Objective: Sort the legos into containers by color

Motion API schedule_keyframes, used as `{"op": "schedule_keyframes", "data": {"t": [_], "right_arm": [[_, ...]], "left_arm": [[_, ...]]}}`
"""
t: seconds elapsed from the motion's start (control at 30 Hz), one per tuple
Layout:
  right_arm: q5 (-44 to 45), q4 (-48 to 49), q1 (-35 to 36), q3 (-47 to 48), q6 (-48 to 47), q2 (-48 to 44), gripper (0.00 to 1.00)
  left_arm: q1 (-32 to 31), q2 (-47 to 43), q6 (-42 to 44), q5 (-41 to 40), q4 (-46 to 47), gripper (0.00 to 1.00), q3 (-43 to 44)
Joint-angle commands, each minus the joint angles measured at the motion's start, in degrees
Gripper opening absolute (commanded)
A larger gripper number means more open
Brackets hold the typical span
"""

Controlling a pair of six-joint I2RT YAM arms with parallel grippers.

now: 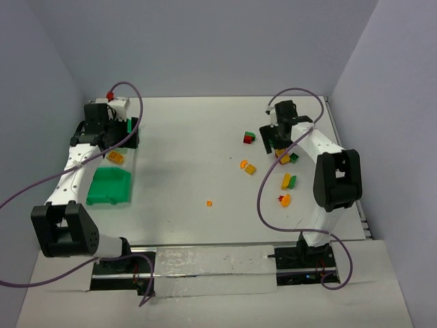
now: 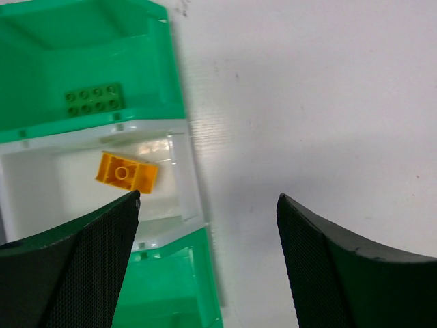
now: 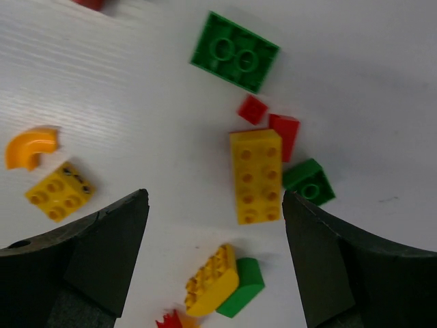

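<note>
The containers stand in a row at the left: a near green bin [image 1: 109, 186], a whitish middle bin [image 1: 125, 164] and a far green bin mostly hidden under my left gripper [image 1: 121, 133]. In the left wrist view the far green bin [image 2: 41, 27] holds a dark green lego [image 2: 94, 100]. The white bin [image 2: 34, 191] holds an orange brick [image 2: 126, 172]. My left gripper [image 2: 208, 198] is open and empty above the bins' right edge. My right gripper [image 3: 215, 197] is open and empty above a yellow long brick [image 3: 255, 175], a small green brick [image 3: 308, 182] and red pieces [image 3: 287, 133].
More legos lie around the right gripper: a green brick [image 3: 234, 51], an orange curved piece [image 3: 31, 147], a yellow square brick [image 3: 60, 191] and a yellow-and-green pair [image 3: 213, 280]. A small orange piece [image 1: 209, 203] lies mid-table. Walls enclose the table on the left, back and right.
</note>
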Motion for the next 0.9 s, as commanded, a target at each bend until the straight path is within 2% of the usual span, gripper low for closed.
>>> {"op": "schedule_keyframes", "data": {"t": [0.0, 0.33, 0.57, 0.87], "right_arm": [[2.52, -0.48, -3.28, 0.25, -3.45, -2.56, 0.85], [-0.93, -1.96, -6.72, 2.95, -4.01, 3.38, 0.74], [-2.97, -2.64, -7.44, 4.67, -3.90, 6.92, 0.70], [-3.01, -2.64, -8.02, 5.31, -4.65, 8.46, 0.49]], "left_arm": [[-2.07, -2.46, 0.47, 1.00, 2.18, 0.86, -0.29], [-4.60, -2.50, 0.31, 1.49, 2.16, 0.86, -0.42], [-4.64, -2.15, 0.09, 1.70, 2.07, 0.86, -0.45], [-4.69, -2.15, 0.05, 1.81, 2.07, 0.86, -0.73]]}}
